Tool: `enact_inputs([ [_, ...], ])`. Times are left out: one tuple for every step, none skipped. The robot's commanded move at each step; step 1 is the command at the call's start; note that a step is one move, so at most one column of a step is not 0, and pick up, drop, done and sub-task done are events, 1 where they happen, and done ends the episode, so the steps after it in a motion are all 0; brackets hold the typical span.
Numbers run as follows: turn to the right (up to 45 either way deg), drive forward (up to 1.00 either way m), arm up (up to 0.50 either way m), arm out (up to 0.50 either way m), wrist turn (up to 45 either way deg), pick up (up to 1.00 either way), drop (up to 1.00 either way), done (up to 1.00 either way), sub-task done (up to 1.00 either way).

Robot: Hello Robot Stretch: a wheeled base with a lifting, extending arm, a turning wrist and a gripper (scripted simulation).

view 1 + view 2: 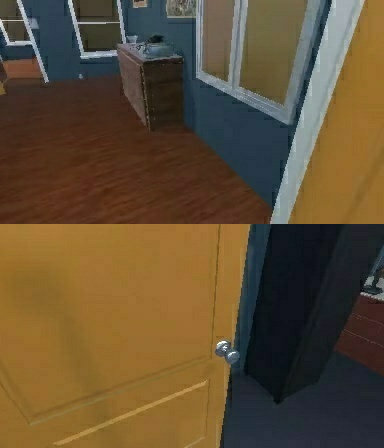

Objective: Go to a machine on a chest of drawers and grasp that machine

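Approach leg: chest of drawers [152, 85] in sight, grasp not yet begun by my judgement

I've got the brown chest standing against the blue wall [225, 125], well up the forward view and just left of the middle. On its top is a dark teal lump [155, 46] that I take for the machine, with a small pale thing [131, 40] just beside it. Open wooden floor [90, 150] lies between me and the chest, and an orange door [110, 324] with a silver knob [228, 352] sits close on the arm side. By my read the finding is done; the drive across, lining the arm up and the grasp itself are all left. The gripper's state I cannot tell
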Motion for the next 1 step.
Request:
enact_inputs([
  [0.0, 0.1, 0.0, 0.0, 0.0, 0.0, 0.0, 0.0, 0.0],
])
